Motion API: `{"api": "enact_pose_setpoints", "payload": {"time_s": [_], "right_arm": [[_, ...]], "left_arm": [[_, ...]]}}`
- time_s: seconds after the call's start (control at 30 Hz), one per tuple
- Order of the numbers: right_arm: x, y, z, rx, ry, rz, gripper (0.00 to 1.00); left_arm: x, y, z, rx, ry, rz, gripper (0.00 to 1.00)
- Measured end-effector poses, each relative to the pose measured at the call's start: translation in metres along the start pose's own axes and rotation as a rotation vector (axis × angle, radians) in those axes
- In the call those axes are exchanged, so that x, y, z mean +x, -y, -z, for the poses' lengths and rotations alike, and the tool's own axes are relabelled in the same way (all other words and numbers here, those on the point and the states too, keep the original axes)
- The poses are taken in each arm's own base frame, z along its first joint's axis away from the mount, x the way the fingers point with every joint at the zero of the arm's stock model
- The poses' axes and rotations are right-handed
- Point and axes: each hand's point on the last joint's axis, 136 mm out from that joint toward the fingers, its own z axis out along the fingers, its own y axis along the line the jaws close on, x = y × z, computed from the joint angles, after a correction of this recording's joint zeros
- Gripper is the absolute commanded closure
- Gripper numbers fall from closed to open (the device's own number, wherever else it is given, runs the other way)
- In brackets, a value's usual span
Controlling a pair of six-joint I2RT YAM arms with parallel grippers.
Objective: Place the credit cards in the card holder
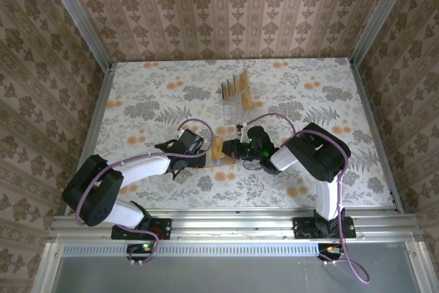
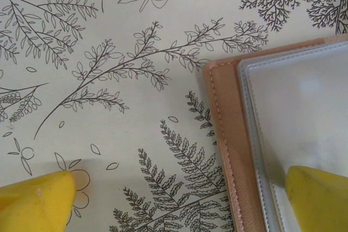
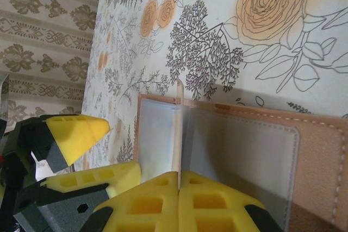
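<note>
Floral tabletop [image 1: 309, 101] holds flat card holder [image 3: 321, 150]; right fingers [image 3: 217, 199] pinch credit card [image 3: 176, 134] upright.

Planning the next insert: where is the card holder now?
Top view: the card holder lies open on the table, near centre, between the left gripper and right gripper, nearer the arms than the clear stand.

Card holder [image 2: 224, 134] open flat, credit card [image 3: 176, 129] upright

No text, label, brand, number or sign is showing legibly in any view. The flat salmon-brown stitched card holder [image 2: 223, 150] at the lower right of the left wrist view is showing blank, and the pale floral-printed table [image 2: 109, 134] is carrying only drawn leaves and flowers.
</note>
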Motion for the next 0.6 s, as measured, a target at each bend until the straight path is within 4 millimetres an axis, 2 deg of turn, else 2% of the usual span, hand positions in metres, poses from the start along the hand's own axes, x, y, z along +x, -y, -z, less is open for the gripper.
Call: {"api": "enact_pose_setpoints", "payload": {"time_s": [0.6], "right_arm": [[0.017, -0.001, 0.003, -0.022, -0.034, -0.018, 1.0]], "left_arm": [[0.0, 0.0, 0.0, 0.0, 0.0, 0.0, 0.0]]}}
